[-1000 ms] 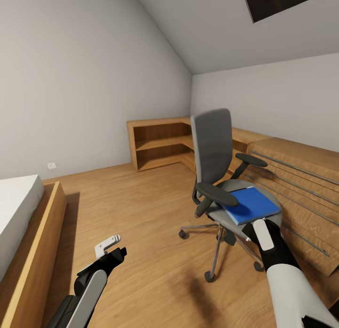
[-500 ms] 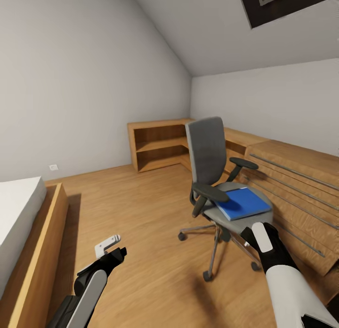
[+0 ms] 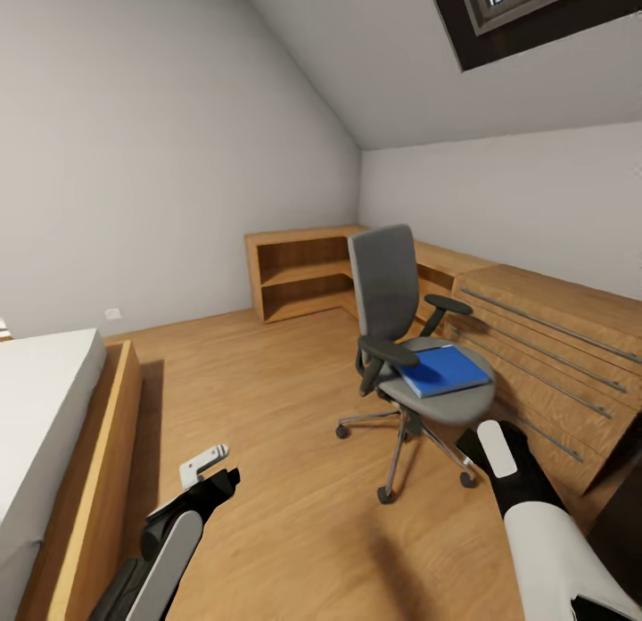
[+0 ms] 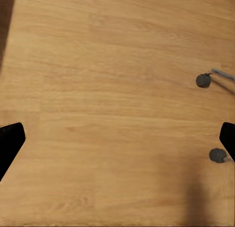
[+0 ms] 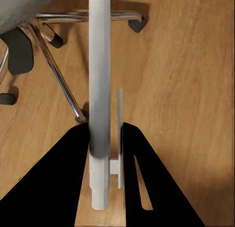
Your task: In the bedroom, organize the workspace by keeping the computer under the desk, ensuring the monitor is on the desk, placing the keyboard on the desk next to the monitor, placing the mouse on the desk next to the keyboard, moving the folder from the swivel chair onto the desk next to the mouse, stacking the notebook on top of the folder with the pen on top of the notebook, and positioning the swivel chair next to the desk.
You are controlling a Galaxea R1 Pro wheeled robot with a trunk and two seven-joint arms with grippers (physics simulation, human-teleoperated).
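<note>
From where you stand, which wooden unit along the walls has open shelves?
The corner shelf unit behind the swivel chair; the nearer cabinet at right has closed fronts with bar handles.

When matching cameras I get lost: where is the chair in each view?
Head view: chair right of centre, on the floor.
Left wrist view: two castors on that floor.
Right wrist view: chrome legs and seat edge.
Shared landmark: the wood floor.
</note>
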